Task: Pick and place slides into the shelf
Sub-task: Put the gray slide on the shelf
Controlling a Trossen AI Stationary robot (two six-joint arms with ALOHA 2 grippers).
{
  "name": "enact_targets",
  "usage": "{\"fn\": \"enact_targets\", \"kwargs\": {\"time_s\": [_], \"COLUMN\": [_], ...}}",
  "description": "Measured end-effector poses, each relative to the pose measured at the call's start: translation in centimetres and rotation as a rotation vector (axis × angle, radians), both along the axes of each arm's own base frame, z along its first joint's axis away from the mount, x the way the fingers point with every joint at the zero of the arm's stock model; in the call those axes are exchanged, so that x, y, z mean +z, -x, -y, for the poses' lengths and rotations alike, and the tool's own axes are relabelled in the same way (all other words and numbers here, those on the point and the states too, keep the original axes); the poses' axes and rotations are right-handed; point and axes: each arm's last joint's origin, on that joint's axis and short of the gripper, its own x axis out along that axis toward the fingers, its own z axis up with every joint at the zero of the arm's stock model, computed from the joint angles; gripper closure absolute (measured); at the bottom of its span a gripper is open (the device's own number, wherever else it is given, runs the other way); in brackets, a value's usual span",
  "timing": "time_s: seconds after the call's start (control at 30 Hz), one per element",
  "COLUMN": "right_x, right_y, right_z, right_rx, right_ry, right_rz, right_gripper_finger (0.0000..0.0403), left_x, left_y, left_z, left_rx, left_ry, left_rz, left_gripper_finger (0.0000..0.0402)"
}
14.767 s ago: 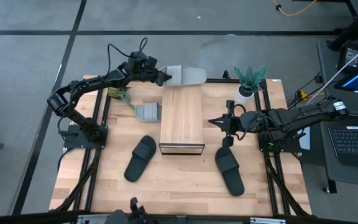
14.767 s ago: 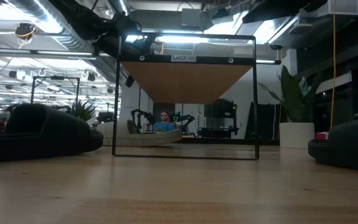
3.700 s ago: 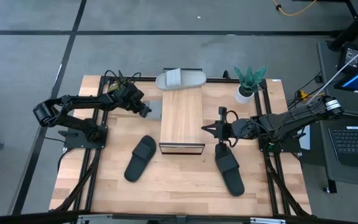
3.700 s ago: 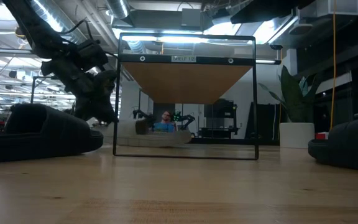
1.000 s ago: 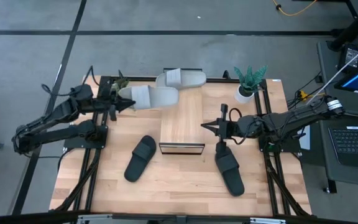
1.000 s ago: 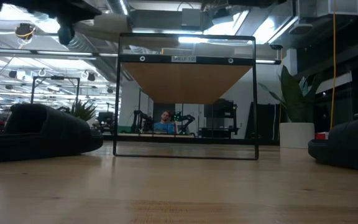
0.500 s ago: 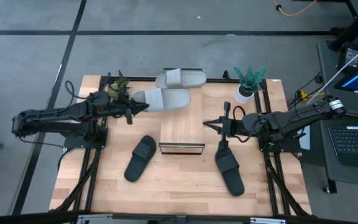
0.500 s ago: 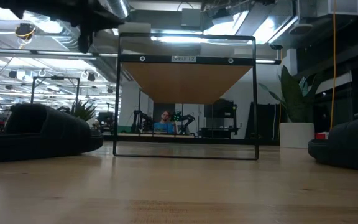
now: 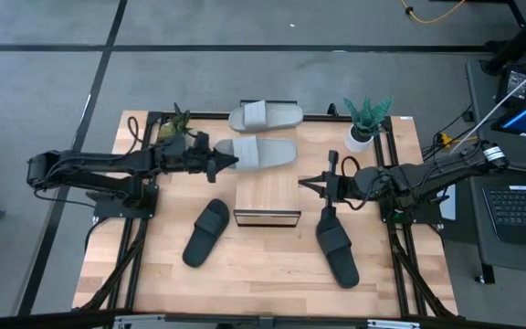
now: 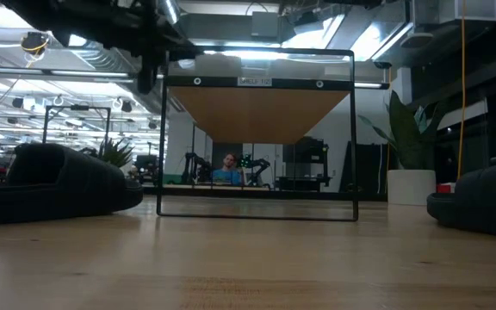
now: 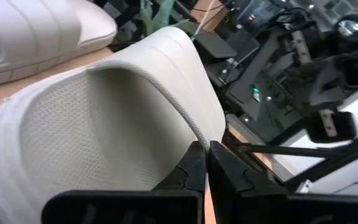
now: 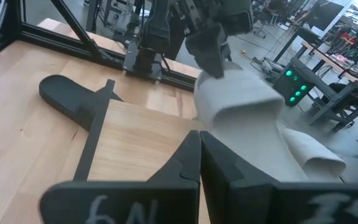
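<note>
the left arm reaches nearly level across the table from its base at the left edge, its left gripper (image 9: 219, 162) pinched shut on the strap edge of a light grey ribbed-strap slide (image 9: 258, 152). that slide hangs lengthwise across the far half of the long wood-plank shelf with dark metal frame (image 9: 267, 194), heel pointing toward the right arm; from above i cannot tell whether it touches the planks. in the left wrist view the fingers (image 11: 194, 168) are clenched on the slide's (image 11: 104, 124) thin edge. the second light grey slide (image 9: 265, 115) lies crosswise at the shelf's far end, just beyond the held one and apart from it.

the right arm stretches in from the right side, elbow low, its right gripper (image 9: 304, 183) with fingers closed on nothing, poised just beside the shelf's right long edge near its middle.

one black open-toe slide (image 9: 207, 232) lies on the table left of the shelf's near end, angled; the other black slide (image 9: 336, 248) lies right of it, below the right gripper. the near half of the shelf top is bare wood. a small green potted plant (image 9: 365, 119) stands at the far right corner, and another bit of greenery (image 9: 173, 125) sits by the far left frame, just behind the left arm.
</note>
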Motion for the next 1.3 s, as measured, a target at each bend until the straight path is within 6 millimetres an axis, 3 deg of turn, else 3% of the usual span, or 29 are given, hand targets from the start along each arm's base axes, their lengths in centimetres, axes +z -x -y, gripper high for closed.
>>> {"fn": "enact_targets", "kwargs": {"time_s": [0.93,1.3], "right_x": [0.0,0.0], "right_y": [0.0,0.0], "right_z": [0.0,0.0], "right_rx": [-0.001,-0.001], "right_ry": [0.003,0.001], "right_rz": [-0.002,-0.001], "right_gripper_finger": [0.0398,0.0398], "left_x": [-3.3,-2.9], "left_y": [-2.9,-4.3], "left_z": [-5.4,-6.6], "left_rx": [-0.013,-0.029], "left_ry": [0.05,0.055], "left_rz": [0.048,0.047], "left_gripper_finger": [0.0401,0.0401]}}
